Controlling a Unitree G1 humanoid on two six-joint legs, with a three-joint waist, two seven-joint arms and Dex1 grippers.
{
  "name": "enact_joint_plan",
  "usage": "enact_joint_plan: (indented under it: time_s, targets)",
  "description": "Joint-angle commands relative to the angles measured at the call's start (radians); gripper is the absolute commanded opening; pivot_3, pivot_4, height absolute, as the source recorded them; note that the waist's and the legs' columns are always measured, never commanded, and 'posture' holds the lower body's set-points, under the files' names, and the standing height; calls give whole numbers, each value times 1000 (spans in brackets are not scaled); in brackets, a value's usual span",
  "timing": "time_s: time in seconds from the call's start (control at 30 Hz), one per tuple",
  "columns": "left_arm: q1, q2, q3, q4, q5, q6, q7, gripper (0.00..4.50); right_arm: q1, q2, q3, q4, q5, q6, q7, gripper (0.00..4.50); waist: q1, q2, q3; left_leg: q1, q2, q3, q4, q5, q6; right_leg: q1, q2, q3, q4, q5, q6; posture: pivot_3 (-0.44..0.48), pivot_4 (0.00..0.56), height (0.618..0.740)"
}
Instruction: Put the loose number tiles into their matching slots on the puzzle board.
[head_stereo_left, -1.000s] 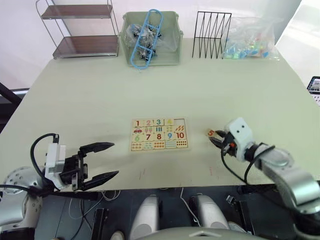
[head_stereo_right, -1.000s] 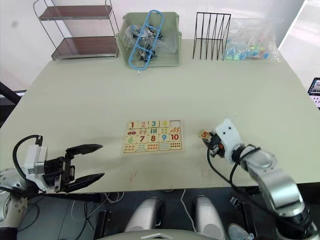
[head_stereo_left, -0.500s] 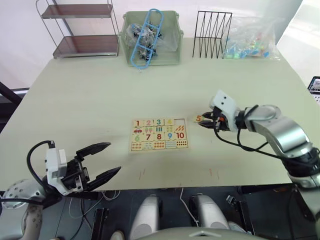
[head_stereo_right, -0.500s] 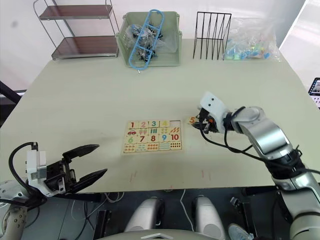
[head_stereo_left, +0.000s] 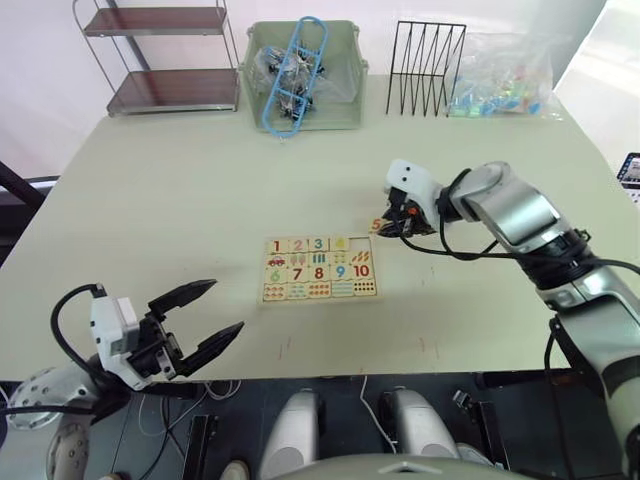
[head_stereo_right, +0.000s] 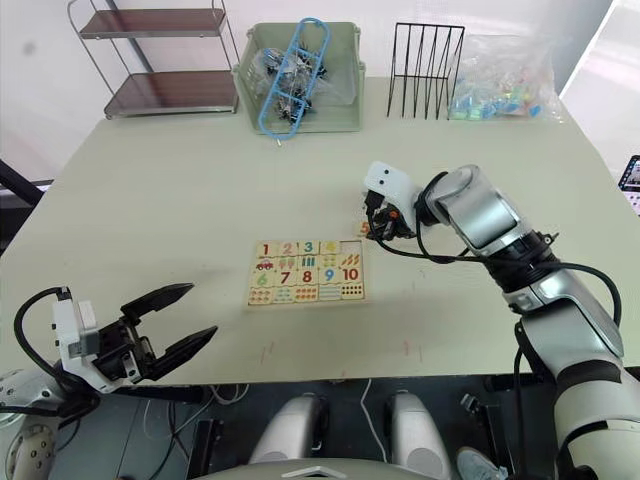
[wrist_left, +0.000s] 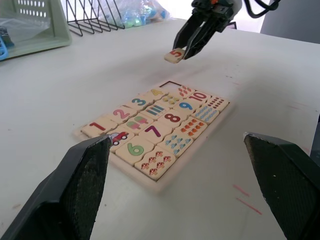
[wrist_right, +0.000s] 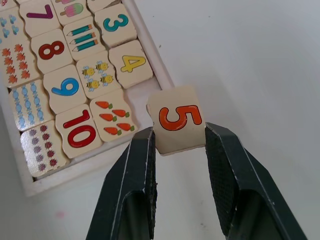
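Note:
The puzzle board (head_stereo_left: 318, 270) lies flat at the middle of the table. Tiles 1 to 4 sit in its top row, and the slot (head_stereo_left: 362, 243) at the right end of that row is bare. My right gripper (head_stereo_left: 386, 228) is shut on the orange 5 tile (wrist_right: 177, 119), holding it by two opposite edges. The tile hangs just above the table, beside the board's far right corner and partly over the bare slot (wrist_right: 146, 91). My left gripper (head_stereo_left: 226, 306) stands open near the table's front left edge, holding nothing.
Along the far edge stand a two-tier shelf (head_stereo_left: 160, 60), a green bin (head_stereo_left: 300, 75) with a blue frame in it, a black wire rack (head_stereo_left: 425, 70) and a clear bag of coloured pieces (head_stereo_left: 505, 85).
My right gripper has carried the 5 tile from the table right of the board, leftward and farther away, to the board's far right corner. The left gripper has barely shifted.

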Motion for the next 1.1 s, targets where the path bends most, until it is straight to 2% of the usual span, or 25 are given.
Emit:
enact_joint_plan:
  time_s: [0.03, 0.67, 1.1]
  targets:
    - [13, -5, 11, -38, -11, 7, 19, 4500, -37, 21, 8, 25, -28, -4, 22, 876, -2, 0, 0, 0, 0, 0, 0, 0, 0, 0, 0, 0, 0, 0, 0, 0, 150, 739]
    - [-6, 3, 3, -29, -14, 20, 34, 4500, -73, 142, 51, 125, -115, 1, 59, 876, -19, 1, 0, 0, -1, -4, -1, 0, 0, 0, 0, -1, 0, 0, 0, 0, 150, 739]
    - [-8, 7, 4, -31, -15, 35, 31, 4500, -65, 172, 57, 156, -159, -46, 87, 876, -19, 1, 1, 0, -1, -4, -1, 0, 0, 0, 0, -1, 0, 0, 0, 0, 150, 739]
